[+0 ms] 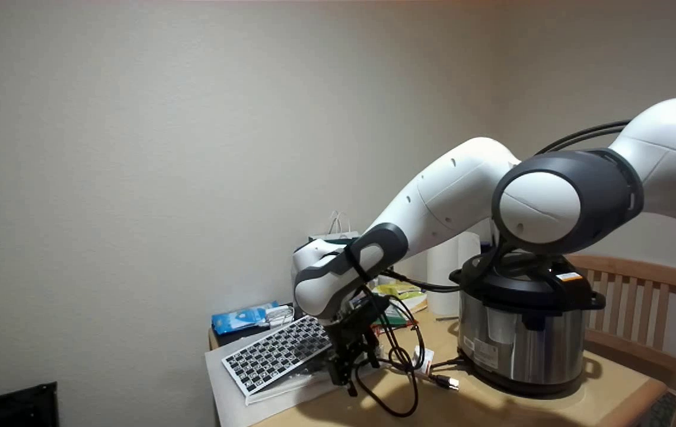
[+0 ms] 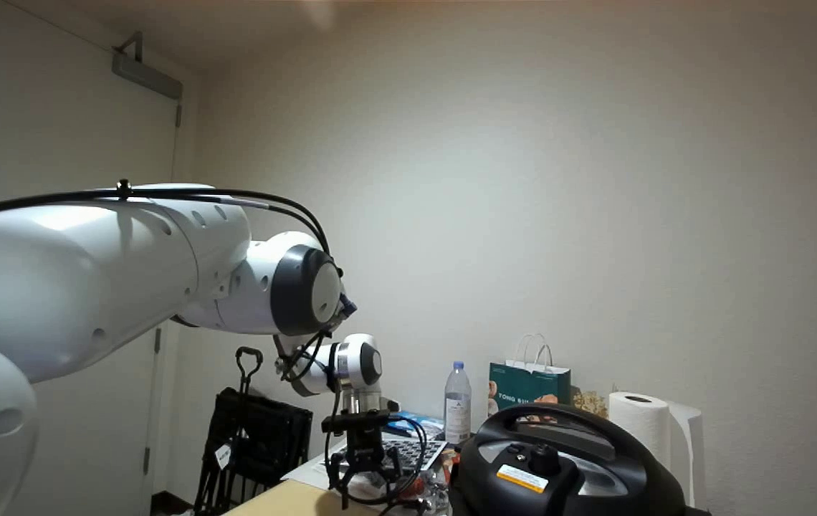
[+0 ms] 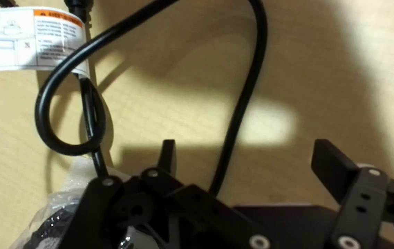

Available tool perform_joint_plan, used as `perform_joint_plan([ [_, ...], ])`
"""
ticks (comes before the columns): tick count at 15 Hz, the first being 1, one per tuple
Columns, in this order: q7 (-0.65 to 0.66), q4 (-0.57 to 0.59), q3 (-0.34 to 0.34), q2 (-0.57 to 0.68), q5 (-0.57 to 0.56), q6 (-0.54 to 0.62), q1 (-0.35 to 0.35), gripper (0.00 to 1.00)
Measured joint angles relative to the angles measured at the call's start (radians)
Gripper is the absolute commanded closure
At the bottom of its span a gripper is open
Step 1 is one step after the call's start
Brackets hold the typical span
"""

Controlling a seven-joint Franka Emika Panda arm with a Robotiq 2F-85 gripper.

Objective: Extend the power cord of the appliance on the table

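in wrist view, pincer (image 3: 245, 148) spread, cord (image 3: 251, 83) showing between; pressure cooker (image 1: 525, 347) only in both exterior views.

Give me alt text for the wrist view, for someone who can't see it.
An open gripper above a light wood-grain tabletop, with a black power cord seen passing between its fingers. At left the cord curls into a loop and crosses in front of a white printed tag; clear plastic shows at lower left.
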Motion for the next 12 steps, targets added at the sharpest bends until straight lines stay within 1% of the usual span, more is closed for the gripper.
perform_joint_plan([
  [3,-0.015,0.006,0.006,0.005,0.032,0.000,-0.026,0.00],
  [6,-0.015,0.018,-0.012,0.018,0.032,-0.001,-0.011,0.01],
  [7,-0.015,0.026,-0.016,0.028,0.032,-0.001,-0.007,0.18],
  [8,-0.015,0.037,-0.020,0.040,0.032,-0.003,-0.003,0.26],
  [12,-0.015,0.082,-0.021,0.082,0.034,-0.016,0.004,0.49],
])
